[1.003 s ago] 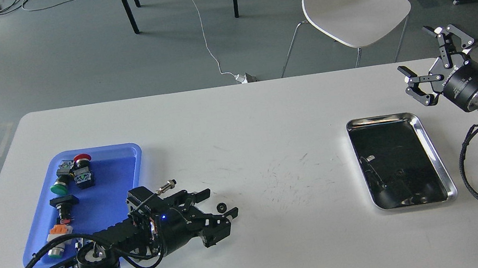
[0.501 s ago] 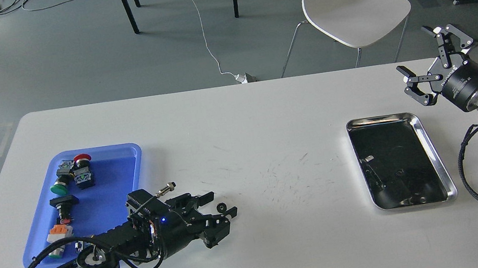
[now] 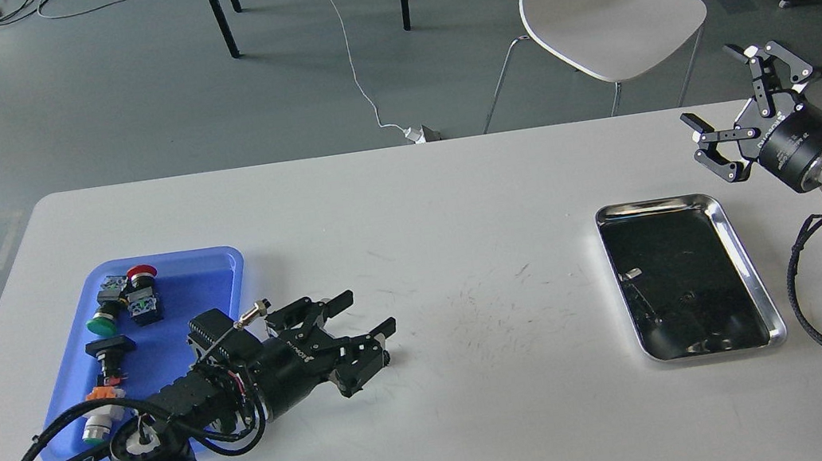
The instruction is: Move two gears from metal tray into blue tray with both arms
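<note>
My left gripper (image 3: 367, 311) hovers low over the white table, just right of the blue tray (image 3: 194, 289). Its fingers point right and stand wide apart. A black gear shows on the table, partly hidden by the lower finger; the gripper's body covers part of the table beneath it. My right gripper (image 3: 710, 84) is open and empty, raised beyond the far right corner of the metal tray (image 3: 653, 204). The metal tray's dark bottom shows only reflections; I can make out no gear in it.
Several push buttons lie in the blue tray, among them a red one (image 3: 138, 273), a green one (image 3: 100, 324) and an orange one (image 3: 100, 395). A white chair (image 3: 596, 3) stands beyond the table's far edge. Black cables hang by my right arm (image 3: 817, 318).
A black gear lay on the table between my left gripper's fingers. The fingers stayed wide open as the gripper rose and drew back left; the gear still lies on the table, partly hidden by the gripper. My right gripper barely moved.
</note>
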`<move>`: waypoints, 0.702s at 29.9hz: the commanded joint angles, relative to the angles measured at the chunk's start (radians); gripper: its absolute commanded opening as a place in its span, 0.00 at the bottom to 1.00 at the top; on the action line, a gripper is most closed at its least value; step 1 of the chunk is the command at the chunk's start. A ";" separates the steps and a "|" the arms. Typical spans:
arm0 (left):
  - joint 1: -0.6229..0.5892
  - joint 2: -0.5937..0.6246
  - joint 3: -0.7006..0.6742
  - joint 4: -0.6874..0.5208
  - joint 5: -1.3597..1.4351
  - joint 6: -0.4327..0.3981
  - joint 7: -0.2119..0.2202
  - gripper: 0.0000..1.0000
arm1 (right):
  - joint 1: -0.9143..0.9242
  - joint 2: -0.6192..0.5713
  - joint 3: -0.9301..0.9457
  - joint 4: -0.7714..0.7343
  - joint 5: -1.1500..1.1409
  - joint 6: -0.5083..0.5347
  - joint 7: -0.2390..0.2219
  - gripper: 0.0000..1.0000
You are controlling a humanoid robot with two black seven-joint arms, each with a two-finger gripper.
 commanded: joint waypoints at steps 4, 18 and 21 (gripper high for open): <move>0.048 -0.008 -0.018 -0.008 0.000 0.027 -0.002 0.83 | 0.000 -0.001 0.000 0.000 0.000 0.000 0.000 0.93; 0.080 -0.071 -0.016 0.079 0.000 0.027 -0.003 0.84 | 0.000 0.001 0.001 -0.002 0.000 0.000 0.000 0.93; 0.093 -0.071 -0.018 0.078 0.000 0.027 -0.006 0.85 | 0.000 -0.001 0.001 -0.002 0.000 0.000 0.000 0.93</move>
